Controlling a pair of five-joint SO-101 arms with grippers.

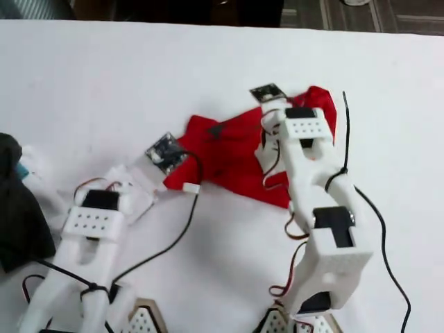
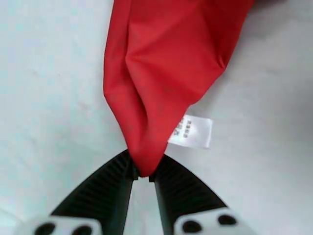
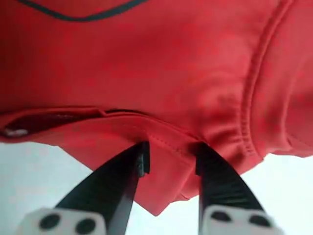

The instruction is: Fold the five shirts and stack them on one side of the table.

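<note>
The left gripper (image 2: 142, 172) is closed down almost fully, and a gathered, pointed corner of the red shirt (image 2: 166, 58) is pinched between its tips. Just past those tips, beside the pinched corner, a white care label (image 2: 193, 131) is seen lying against the cloth and on the white table (image 2: 44, 88). Farther ahead of this gripper the shirt is spread wider, in loose folds, over the table.

The right gripper (image 3: 170, 161) is held partly open, its jaws a modest gap apart, and a stitched hem of the same shirt is straddled by them. Whether the cloth is actually gripped cannot be told. Beyond the jaws, a curved double-stitched seam and a thin dark line across the red fabric are shown.

In the high view the shirt is seen stretched out between the two grippers, rumpled rather than folded, with the left gripper at one corner and the right gripper at the far edge. Well apart from both, out past the left arm's outer side, a dark garment (image 1: 17, 208) is seen at the table's edge.
</note>
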